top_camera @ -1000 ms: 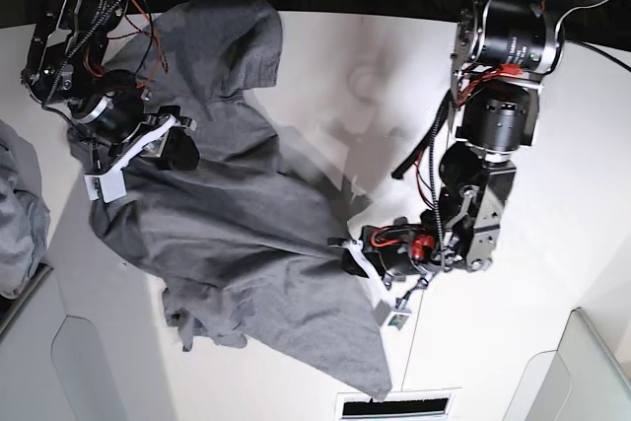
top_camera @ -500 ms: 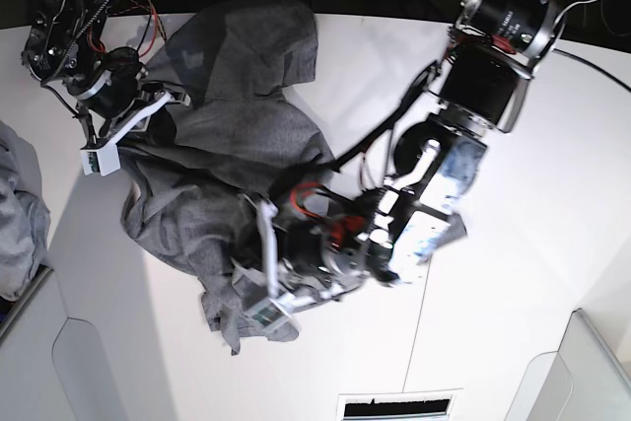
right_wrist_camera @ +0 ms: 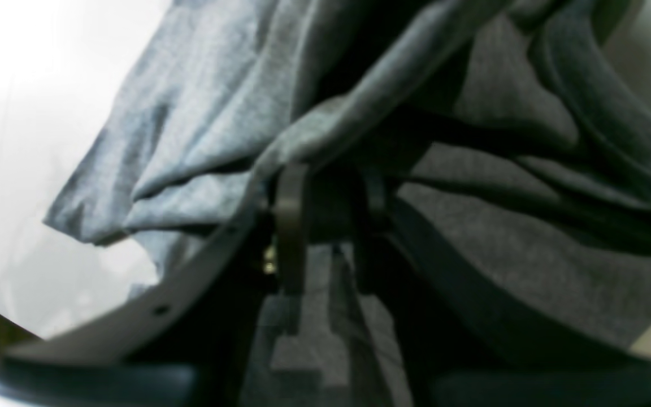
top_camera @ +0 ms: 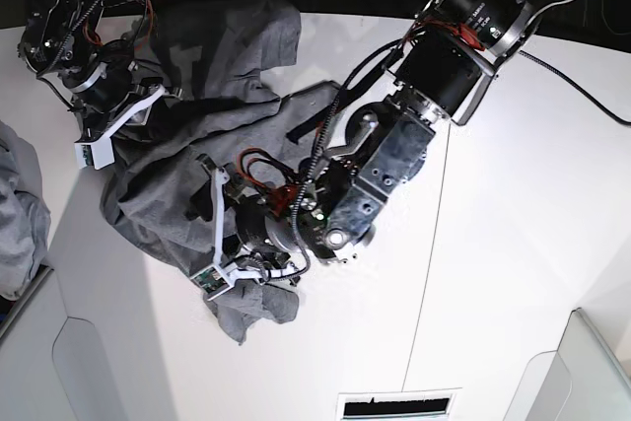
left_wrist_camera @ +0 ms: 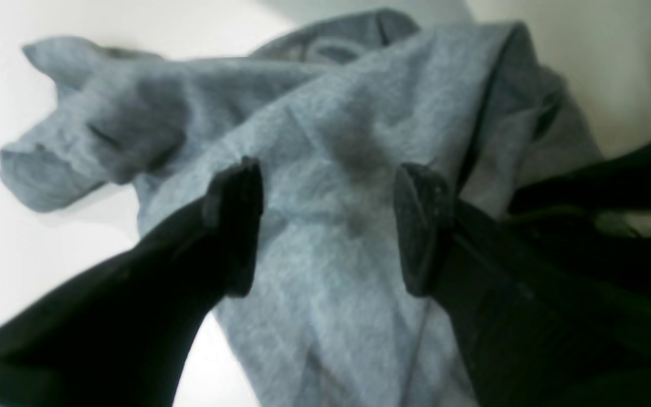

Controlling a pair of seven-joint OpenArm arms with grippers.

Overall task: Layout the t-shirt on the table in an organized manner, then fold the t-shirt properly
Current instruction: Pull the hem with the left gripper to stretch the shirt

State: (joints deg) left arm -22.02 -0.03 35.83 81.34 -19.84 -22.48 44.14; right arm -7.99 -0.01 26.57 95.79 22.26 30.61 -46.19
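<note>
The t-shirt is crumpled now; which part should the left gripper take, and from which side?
Probably the loose corner of the t-shirt that sticks out flat on the white table. The left gripper, open above the bunched middle, could approach from the bare table side.

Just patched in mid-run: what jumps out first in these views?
The crumpled grey t-shirt is bunched on the left part of the white table in the base view, far from laid out. The left end effector hangs over it with its jaws spread wide, cloth showing between them but not pinched. At the shirt's far-left edge the right end effector has a fold of fabric draped over its fingers.
</note>
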